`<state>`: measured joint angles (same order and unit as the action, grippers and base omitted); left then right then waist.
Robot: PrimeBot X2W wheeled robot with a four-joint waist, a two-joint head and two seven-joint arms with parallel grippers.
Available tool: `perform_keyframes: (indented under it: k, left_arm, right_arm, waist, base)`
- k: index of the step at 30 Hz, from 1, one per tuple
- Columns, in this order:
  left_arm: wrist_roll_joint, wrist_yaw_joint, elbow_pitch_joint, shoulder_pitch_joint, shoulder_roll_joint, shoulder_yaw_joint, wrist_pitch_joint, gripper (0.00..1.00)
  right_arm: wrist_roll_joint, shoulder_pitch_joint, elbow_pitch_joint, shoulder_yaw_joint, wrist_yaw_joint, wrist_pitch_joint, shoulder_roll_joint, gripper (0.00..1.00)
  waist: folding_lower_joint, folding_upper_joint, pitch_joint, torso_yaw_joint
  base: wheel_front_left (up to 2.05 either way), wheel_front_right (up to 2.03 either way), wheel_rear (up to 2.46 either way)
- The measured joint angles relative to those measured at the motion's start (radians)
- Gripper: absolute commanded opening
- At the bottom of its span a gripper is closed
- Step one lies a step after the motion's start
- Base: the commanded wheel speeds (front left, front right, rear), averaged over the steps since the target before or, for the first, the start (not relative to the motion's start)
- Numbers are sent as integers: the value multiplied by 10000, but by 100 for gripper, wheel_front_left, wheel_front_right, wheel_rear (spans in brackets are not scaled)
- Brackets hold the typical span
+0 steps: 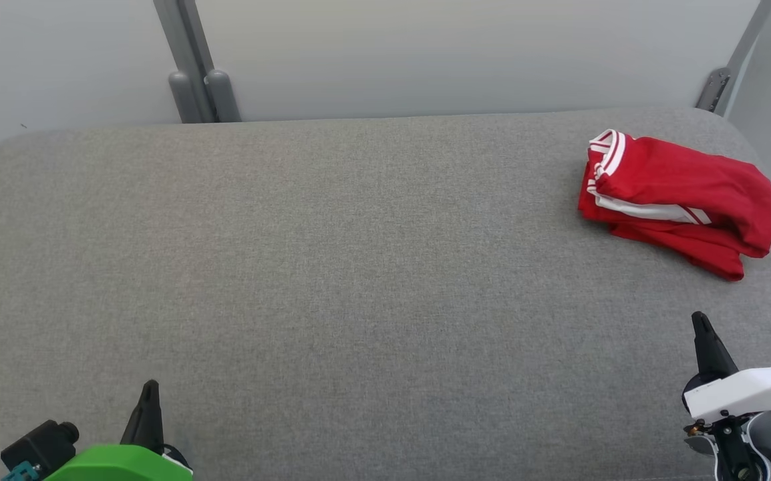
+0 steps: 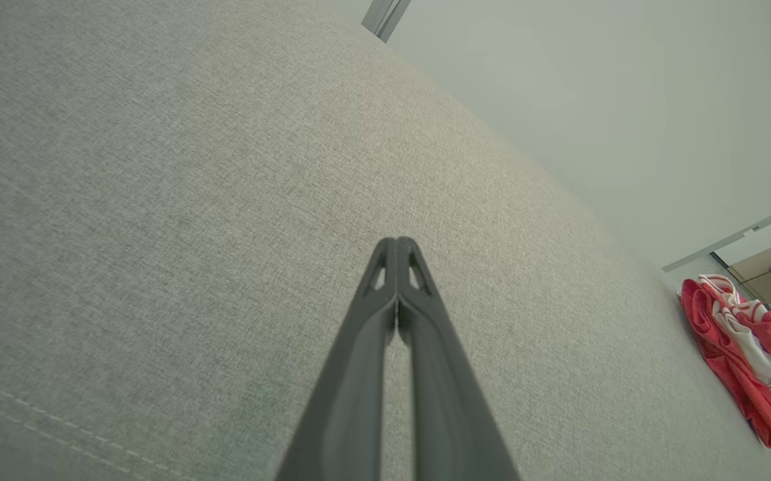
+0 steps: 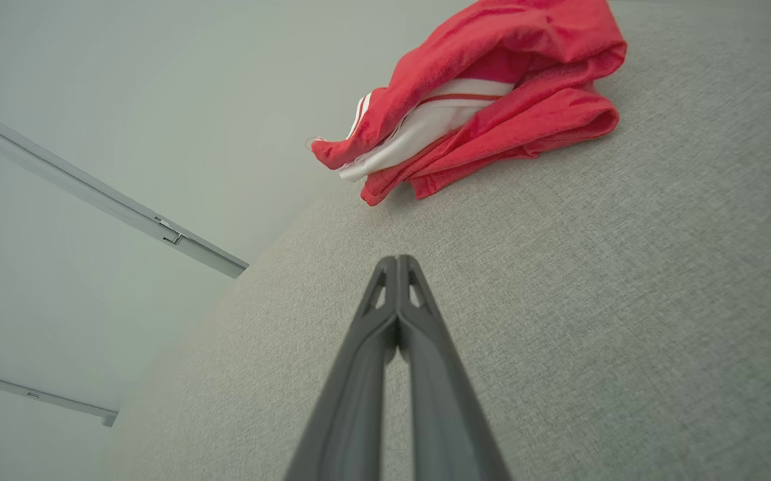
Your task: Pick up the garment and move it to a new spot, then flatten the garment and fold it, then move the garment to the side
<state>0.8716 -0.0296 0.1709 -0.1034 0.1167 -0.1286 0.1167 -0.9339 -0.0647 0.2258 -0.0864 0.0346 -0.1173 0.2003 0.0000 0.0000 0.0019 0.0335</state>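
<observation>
Grippers: left gripper [image 1: 150, 387] fully closed, holding nothing | right gripper [image 1: 699, 319] fully closed, holding nothing | garment [image 1: 676, 197] untouched

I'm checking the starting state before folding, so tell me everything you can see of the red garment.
The red garment is a soft, slightly fuzzy-looking fabric piece with white striped trim at one end and a white panel between its layers. It lies loosely bunched, roughly doubled over rather than flat, with rumpled edges. It sits at the far right of the grey upholstered surface, near its back edge and rounded corner. Only that surface touches it.
</observation>
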Motion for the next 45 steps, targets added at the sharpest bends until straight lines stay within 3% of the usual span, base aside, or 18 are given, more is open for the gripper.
perform_keyframes:
  k: [45]
  left_arm:
    - [5131,1005,650,1006,-318,1076,-1267,0]
  right_arm:
    - [-4560,821,349,1417,-1051,1461,-1043,0]
  waist:
    - [0,0,6,-231]
  base:
    - [0,0,0]
